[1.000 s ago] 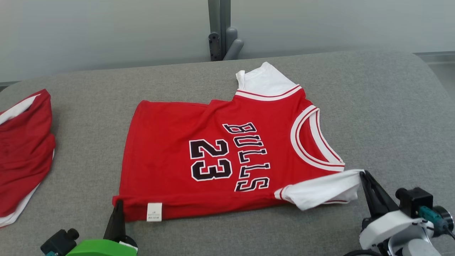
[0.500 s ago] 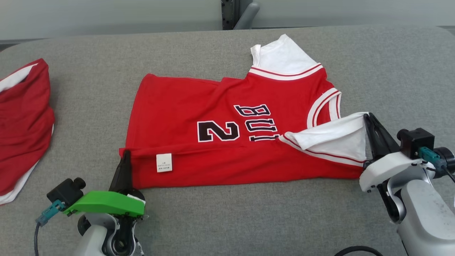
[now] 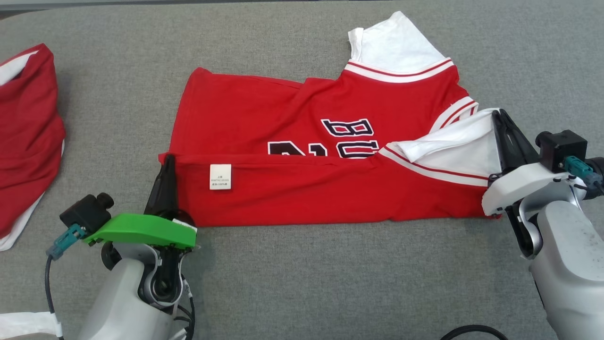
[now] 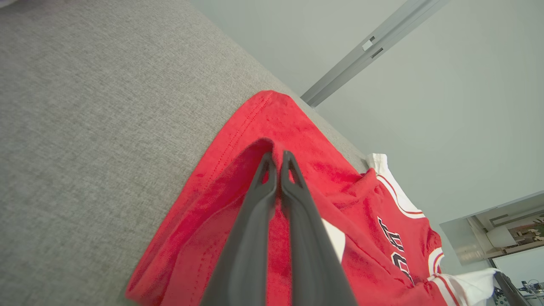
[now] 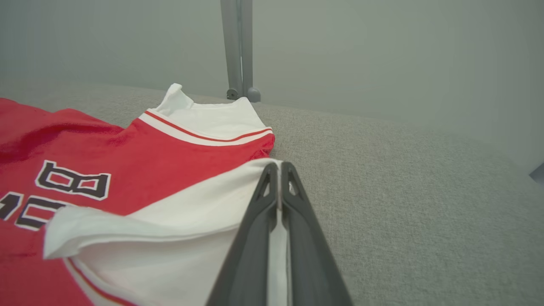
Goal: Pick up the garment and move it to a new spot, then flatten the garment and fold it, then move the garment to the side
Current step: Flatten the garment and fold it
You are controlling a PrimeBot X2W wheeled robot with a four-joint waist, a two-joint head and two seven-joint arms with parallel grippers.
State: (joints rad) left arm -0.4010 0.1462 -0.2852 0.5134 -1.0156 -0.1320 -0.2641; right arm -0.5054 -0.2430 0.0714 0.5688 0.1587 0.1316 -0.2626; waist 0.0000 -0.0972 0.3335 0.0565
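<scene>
The garment [image 3: 283, 113] is a red basketball jersey with white sleeves, black lettering and a white label, lying on the grey table [image 3: 302, 274]. Its near long edge is lifted and doubled over the front, hiding most of the number. My left gripper [image 3: 167, 160] is shut on the hem corner of the garment [image 4: 238, 187], with that gripper [image 4: 278, 155] pinching red cloth. My right gripper [image 3: 500, 115] is shut on the white near sleeve of the garment [image 5: 178, 204]; there that gripper [image 5: 278, 166] pinches white cloth. The far white sleeve [image 3: 396, 45] lies flat.
A second red and white garment [image 3: 28, 137] lies bunched at the table's left edge. A grey post [image 5: 238, 46] stands behind the table's far edge against a pale wall. Open grey cloth runs in front of the jersey and to its far right.
Both grippers have carried the garment's near edge away from me over its front, covering most of the number and lettering. The head camera has tilted down, so the whole scene sits higher.
</scene>
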